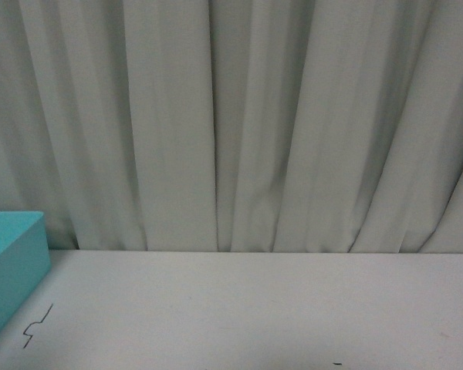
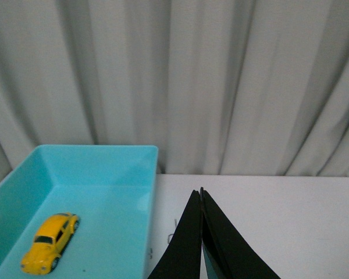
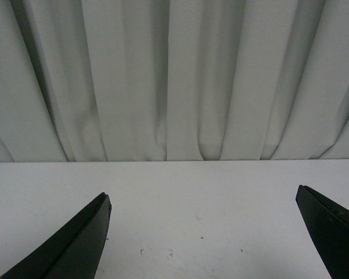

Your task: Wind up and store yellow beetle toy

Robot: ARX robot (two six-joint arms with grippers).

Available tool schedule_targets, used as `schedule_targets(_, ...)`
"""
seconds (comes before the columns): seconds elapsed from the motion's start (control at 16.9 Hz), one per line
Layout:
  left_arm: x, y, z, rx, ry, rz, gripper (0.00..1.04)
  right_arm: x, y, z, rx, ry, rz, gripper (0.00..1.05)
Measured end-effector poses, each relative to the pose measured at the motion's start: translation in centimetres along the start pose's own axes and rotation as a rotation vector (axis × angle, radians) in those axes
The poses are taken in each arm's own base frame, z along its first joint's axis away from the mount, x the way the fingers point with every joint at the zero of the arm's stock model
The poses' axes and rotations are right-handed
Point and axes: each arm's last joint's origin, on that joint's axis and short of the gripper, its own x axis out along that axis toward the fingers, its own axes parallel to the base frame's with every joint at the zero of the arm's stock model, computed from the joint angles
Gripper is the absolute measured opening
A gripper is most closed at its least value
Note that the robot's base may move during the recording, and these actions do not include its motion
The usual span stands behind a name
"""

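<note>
Yellow beetle toy (image 2: 50, 242) lies inside the turquoise bin (image 2: 104, 174), on its floor toward the near end, resting on its wheels with its rounded body upward; dark windows and a black tyre with a silver hub show on the side facing the left wrist camera. It is the only thing visible in the bin, and it touches none of the walls. The bin stands on the white table (image 2: 291, 215) in front of the grey curtain (image 2: 221, 81), with its far wall close to the curtain's hem.

Left gripper (image 2: 201, 197) hangs above the table just beside the bin's wall, its 2 black fingers pressed together at the tips with nothing between them. Right gripper (image 3: 203, 203) is spread wide, 1 finger at each side of the right wrist view, and holds nothing; only bare tabletop with a few small specks lies between them.

From the front view only 1 corner of the bin shows at the lower left, cut off by the frame, so its inside and the toy are hidden there. Neither arm appears in that view. A thin dark squiggle (image 1: 37, 325) marks the table near the bin; what it is cannot be made out. The near end of the bin is cut off in the left wrist view.
</note>
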Motion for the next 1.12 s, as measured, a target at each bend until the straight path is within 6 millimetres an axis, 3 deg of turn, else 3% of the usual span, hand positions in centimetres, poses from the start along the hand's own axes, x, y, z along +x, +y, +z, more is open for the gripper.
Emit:
schedule_targets(0.59, -1.5, -0.4, -2.2, 0.0, -0.004, -0.013, 0.02, 0.0, 0.0, 0.0, 0.0, 0.0, 0.0, 0.98)
schedule_targets(1.12, -2.9, -0.4, -2.5, 0.0, 0.003, -0.011, 0.02, 0.0, 0.0, 0.0, 0.0, 0.0, 0.0, 0.98)
